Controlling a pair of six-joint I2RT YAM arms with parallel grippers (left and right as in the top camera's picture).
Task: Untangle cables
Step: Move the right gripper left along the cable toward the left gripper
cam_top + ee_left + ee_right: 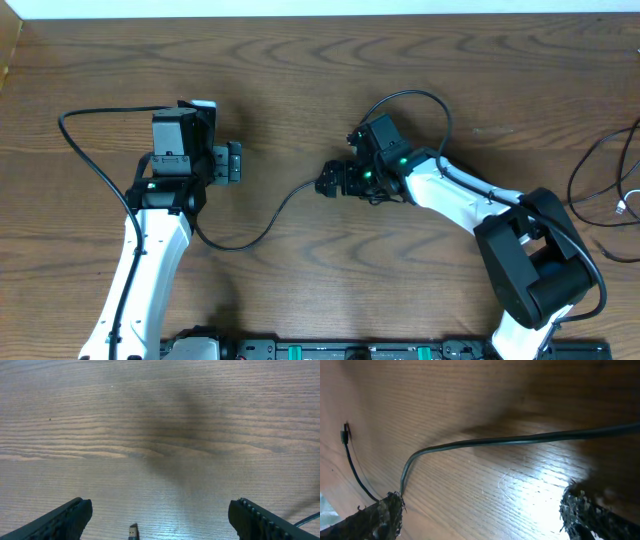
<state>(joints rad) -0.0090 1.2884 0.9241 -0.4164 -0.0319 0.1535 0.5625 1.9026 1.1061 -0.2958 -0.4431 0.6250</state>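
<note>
Cable (520,439) slack — right end effector (323,183) spread.

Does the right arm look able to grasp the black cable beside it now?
Probably yes: the right gripper has its jaws open, and the black cable lies on bare table just ahead, nothing between.

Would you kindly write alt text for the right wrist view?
A thin black cable curves across the brown wooden table ahead of the open right gripper, bending toward one finger; a small black plug lies at frame left.
</note>
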